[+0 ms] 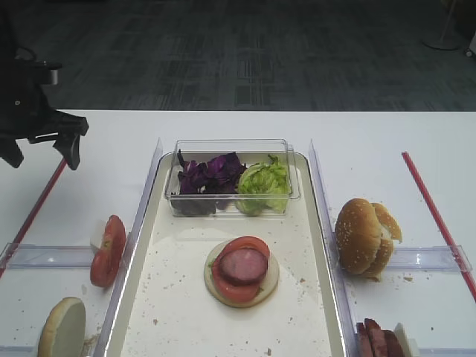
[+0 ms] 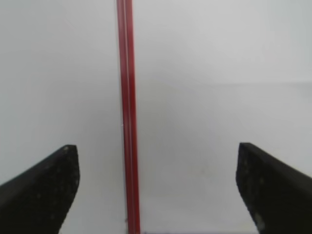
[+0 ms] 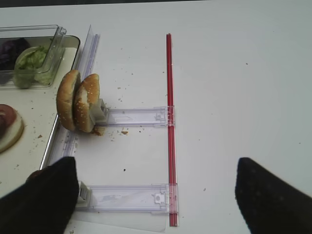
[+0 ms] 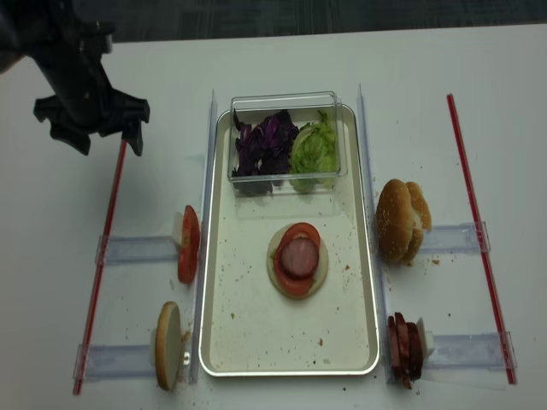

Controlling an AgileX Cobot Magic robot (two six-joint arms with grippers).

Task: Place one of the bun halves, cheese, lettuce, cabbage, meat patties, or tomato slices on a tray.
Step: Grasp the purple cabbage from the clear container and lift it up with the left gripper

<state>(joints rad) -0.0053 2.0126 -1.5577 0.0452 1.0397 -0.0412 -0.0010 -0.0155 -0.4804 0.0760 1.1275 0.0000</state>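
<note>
Exterior high shows a white worktop before dark grey carpet. On it, the shallow silver-rimmed tray, crumb-speckled, carries a pale flat bun half topped with a glossy red tomato slice and a round pinkish meat patty. At the tray's far end, a clear plastic box holds ragged purple cabbage and frilly green lettuce. Golden sesame bun halves stand on edge right of the tray. The black left claw hangs far left above a red strip.

Right wrist looks down past the right claw, fingers spread wide with nothing between them, onto clear plastic rails and another red strip.

Left wrist gives only bare worktop, the red strip, and the left claw's fingers wide apart, holding nothing.

Realsense adds what exterior high crops: upright meat patties at lower right, more tomato slices and a pale bun half on edge at left.
</note>
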